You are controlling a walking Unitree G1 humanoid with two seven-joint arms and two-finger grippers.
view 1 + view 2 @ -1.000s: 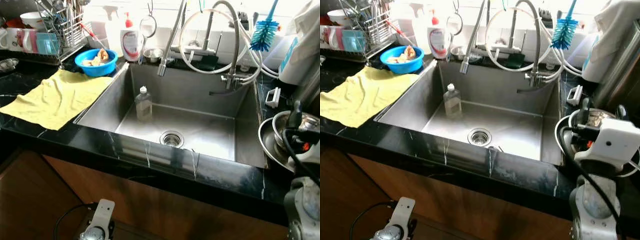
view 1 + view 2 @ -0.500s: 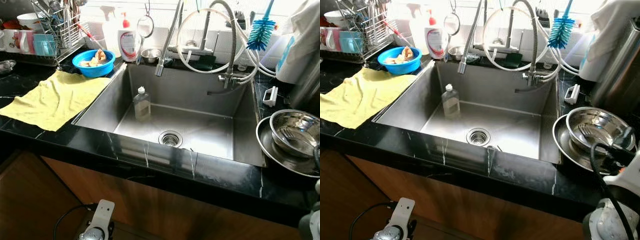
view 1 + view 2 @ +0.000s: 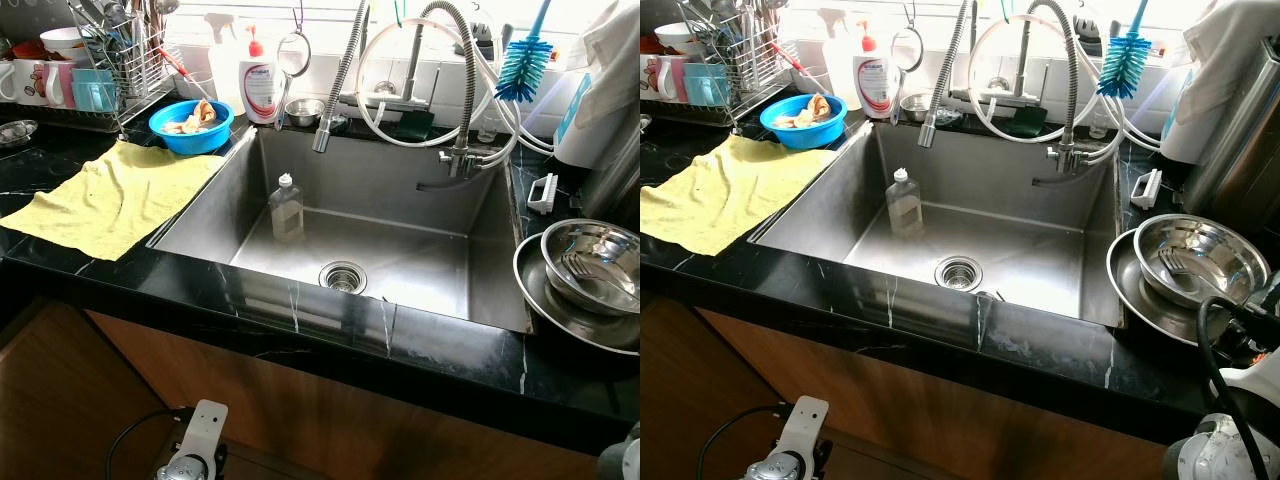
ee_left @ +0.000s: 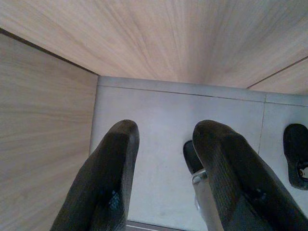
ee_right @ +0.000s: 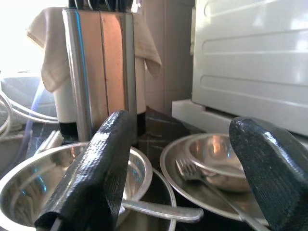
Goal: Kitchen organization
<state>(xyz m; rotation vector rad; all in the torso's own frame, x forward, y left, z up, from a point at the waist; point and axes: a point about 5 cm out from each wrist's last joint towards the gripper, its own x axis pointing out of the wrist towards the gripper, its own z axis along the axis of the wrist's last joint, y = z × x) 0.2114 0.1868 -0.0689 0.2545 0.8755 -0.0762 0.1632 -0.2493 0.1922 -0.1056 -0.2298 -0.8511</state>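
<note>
A steel bowl (image 3: 1198, 260) with a fork in it sits on a steel plate (image 3: 1125, 280) on the black counter right of the sink (image 3: 1060, 255). My right gripper (image 5: 183, 183) is open, low in front of these dishes and holding nothing. In its wrist view a bowl with a utensil handle (image 5: 29, 187) lies near one finger. A plate with a small bowl and fork (image 5: 211, 159) lies beyond. My right arm (image 3: 1230, 440) is at the bottom right. A clear soap bottle (image 3: 286, 208) stands in the sink. My left gripper (image 4: 163, 168) hangs open over the floor.
A yellow cloth (image 3: 110, 195) lies left of the sink, with a blue bowl (image 3: 190, 125) and a dish rack (image 3: 90, 70) behind it. Hoses, a tap (image 3: 335, 95) and a blue brush (image 3: 525, 65) hang over the back. A knife block (image 5: 101, 62) and a white appliance (image 5: 250, 62) stand behind the dishes.
My right arm has dropped back from over the steel bowl to the bottom right corner, uncovering the bowl and plate. The left arm and the objects have stayed put.
</note>
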